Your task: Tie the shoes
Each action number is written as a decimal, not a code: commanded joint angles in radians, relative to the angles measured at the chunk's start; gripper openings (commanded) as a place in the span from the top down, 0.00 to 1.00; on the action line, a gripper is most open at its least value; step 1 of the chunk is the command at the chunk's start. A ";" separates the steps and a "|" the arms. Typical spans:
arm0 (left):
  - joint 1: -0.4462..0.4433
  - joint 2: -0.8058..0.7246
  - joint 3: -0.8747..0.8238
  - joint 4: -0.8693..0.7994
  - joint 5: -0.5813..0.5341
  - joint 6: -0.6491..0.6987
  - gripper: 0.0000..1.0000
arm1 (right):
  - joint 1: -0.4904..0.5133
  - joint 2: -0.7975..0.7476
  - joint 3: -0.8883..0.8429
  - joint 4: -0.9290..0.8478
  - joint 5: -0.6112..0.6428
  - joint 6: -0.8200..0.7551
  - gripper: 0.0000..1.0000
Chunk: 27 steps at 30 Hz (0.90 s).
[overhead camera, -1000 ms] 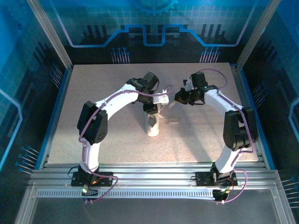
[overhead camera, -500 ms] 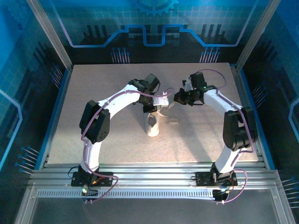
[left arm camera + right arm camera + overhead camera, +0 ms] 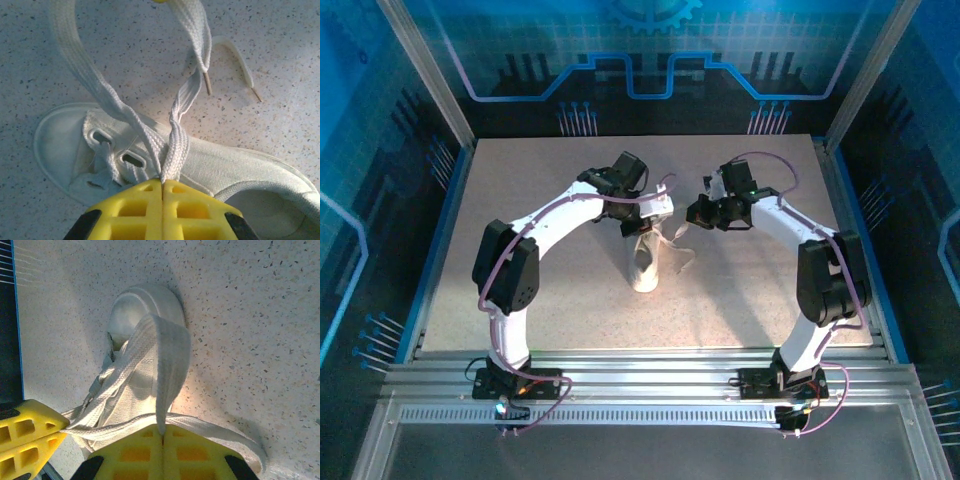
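Your shoe (image 3: 645, 268) lies mid-tabletop (image 3: 550, 300) between the arms, left claw (image 3: 162, 184) clenched on both crossed laces (image 3: 176, 135), right claw (image 3: 162, 434) clenched on a lace loop (image 3: 167, 365); no bow shows, so tying looks roughly half done.

Small white canvas low-top sneaker (image 3: 646, 270) lies on the speckled grey counter (image 3: 750, 300), midway across and between the two arms, long axis running near to far. In the top view the left tool (image 3: 638, 230) sits over the sneaker's far part, with the right tool (image 3: 694, 213) to its right, apart from it.

Left wrist view:
- Toe at left, heel opening at right.
- Two strands of the flat white woven laces (image 3: 175, 135) rise from the eyelets and are pinched in the left tool.
- Two lace tips rest on the counter beyond the sneaker.

Right wrist view:
- A lace is pinched in the right tool.
- The sneaker lies beyond it.
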 commanded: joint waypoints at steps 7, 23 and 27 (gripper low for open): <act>0.005 -0.031 -0.011 0.033 0.034 -0.022 0.85 | 0.009 -0.030 0.017 -0.047 0.040 -0.009 1.00; 0.037 -0.038 -0.027 0.101 0.079 -0.127 1.00 | 0.041 -0.076 -0.037 0.077 0.024 0.053 1.00; 0.059 -0.021 -0.009 0.101 0.106 -0.198 1.00 | 0.090 -0.136 -0.103 0.202 0.065 0.113 1.00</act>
